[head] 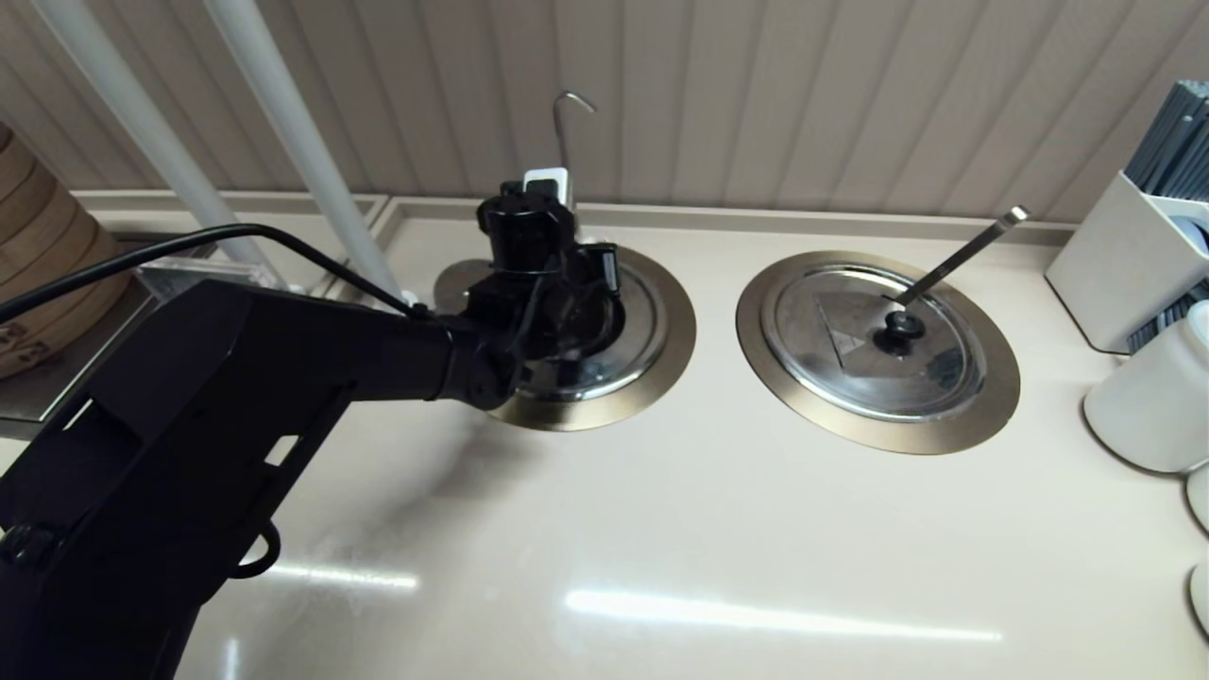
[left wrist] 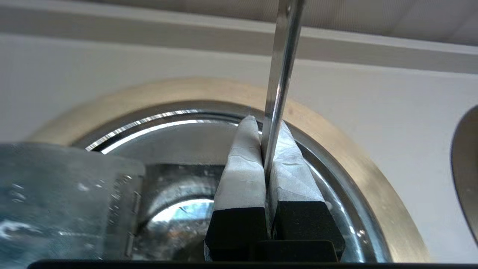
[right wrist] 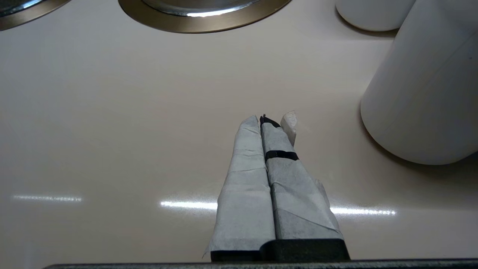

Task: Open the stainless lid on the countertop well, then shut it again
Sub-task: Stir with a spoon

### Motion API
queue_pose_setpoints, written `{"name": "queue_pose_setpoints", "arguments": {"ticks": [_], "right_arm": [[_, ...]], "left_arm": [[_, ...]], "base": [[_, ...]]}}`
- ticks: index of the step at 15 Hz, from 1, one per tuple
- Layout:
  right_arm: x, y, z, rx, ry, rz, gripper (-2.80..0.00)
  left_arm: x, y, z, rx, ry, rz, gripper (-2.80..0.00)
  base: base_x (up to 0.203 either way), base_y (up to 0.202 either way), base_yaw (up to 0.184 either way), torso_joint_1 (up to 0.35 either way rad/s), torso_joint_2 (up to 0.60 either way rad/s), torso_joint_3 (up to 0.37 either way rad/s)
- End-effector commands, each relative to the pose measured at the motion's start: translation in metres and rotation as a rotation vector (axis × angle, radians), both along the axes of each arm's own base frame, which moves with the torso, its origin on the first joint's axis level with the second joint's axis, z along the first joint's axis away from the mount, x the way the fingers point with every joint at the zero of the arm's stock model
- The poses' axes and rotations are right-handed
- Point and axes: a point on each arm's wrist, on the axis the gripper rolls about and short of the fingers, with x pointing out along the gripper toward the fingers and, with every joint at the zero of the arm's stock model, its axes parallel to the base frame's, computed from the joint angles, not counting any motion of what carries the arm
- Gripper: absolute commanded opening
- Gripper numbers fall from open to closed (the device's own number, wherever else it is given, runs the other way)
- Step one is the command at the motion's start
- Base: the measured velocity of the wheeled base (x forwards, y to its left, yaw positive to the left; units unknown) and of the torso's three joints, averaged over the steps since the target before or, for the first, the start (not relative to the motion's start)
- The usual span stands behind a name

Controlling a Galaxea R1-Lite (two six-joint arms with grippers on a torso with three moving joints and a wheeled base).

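The stainless lid (head: 644,321) lies in the countertop well, whose bronze rim ring (head: 604,408) is flush in the beige counter at the back left. My left gripper (head: 550,181) hangs over the far part of the lid and hides the black knob. In the left wrist view its taped fingers (left wrist: 242,164) are shut on the thin ladle handle (left wrist: 282,67), which rises between them over the lid (left wrist: 179,149) and rim (left wrist: 373,194). The handle's hook tip (head: 572,98) shows above the gripper. My right gripper (right wrist: 267,118) is shut over bare counter and holds nothing.
The twin lid (head: 878,331) with a straight ladle handle (head: 963,255) sits in its own well to the right. White containers (head: 1148,406) and a white box (head: 1124,264) stand at the right edge. A bamboo steamer (head: 38,264) and white poles (head: 302,151) are on the left.
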Motion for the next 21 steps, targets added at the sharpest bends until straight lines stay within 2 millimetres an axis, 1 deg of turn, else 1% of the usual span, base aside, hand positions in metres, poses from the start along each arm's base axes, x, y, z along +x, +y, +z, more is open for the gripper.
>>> {"name": "queue_pose_setpoints", "arguments": {"ticks": [1,3,6,8,10,11,14,16,17,18,21], "right_arm": [[0.0,0.0,-0.001,0.0,0.004,-0.001,-2.8],[0.0,0.0,-0.001,0.0,0.004,-0.001,-2.8],[0.0,0.0,-0.001,0.0,0.004,-0.001,-2.8],[0.0,0.0,-0.001,0.0,0.004,0.0,-2.8],[0.0,0.0,-0.001,0.0,0.004,0.001,-2.8],[0.0,0.0,-0.001,0.0,0.004,-0.001,-2.8],[0.0,0.0,-0.001,0.0,0.004,0.0,-2.8],[0.0,0.0,-0.001,0.0,0.004,0.001,-2.8],[0.0,0.0,-0.001,0.0,0.004,-0.001,-2.8],[0.0,0.0,-0.001,0.0,0.004,-0.001,-2.8],[0.0,0.0,-0.001,0.0,0.004,-0.001,-2.8]], "left_arm": [[-0.005,-0.002,0.007,-0.055,0.015,-0.038,-2.8],[-0.009,-0.001,0.013,-0.064,0.019,-0.055,-2.8],[-0.021,0.008,0.028,-0.092,0.101,-0.117,-2.8],[-0.018,0.016,0.024,-0.048,0.123,-0.097,-2.8],[-0.012,0.021,0.013,0.083,0.114,-0.061,-2.8],[-0.01,0.023,0.009,0.118,0.114,-0.024,-2.8],[-0.006,0.028,0.007,0.19,0.1,0.055,-2.8],[0.004,0.03,0.001,0.244,0.063,0.137,-2.8],[0.012,0.028,-0.004,0.267,0.013,0.19,-2.8],[0.017,0.027,-0.005,0.259,-0.052,0.229,-2.8],[0.018,0.012,-0.01,0.231,-0.088,0.211,-2.8]], "base": [[0.0,0.0,0.0,0.0,0.0,0.0],[0.0,0.0,0.0,0.0,0.0,0.0],[0.0,0.0,0.0,0.0,0.0,0.0],[0.0,0.0,0.0,0.0,0.0,0.0],[0.0,0.0,0.0,0.0,0.0,0.0],[0.0,0.0,0.0,0.0,0.0,0.0],[0.0,0.0,0.0,0.0,0.0,0.0],[0.0,0.0,0.0,0.0,0.0,0.0],[0.0,0.0,0.0,0.0,0.0,0.0],[0.0,0.0,0.0,0.0,0.0,0.0],[0.0,0.0,0.0,0.0,0.0,0.0]]}}
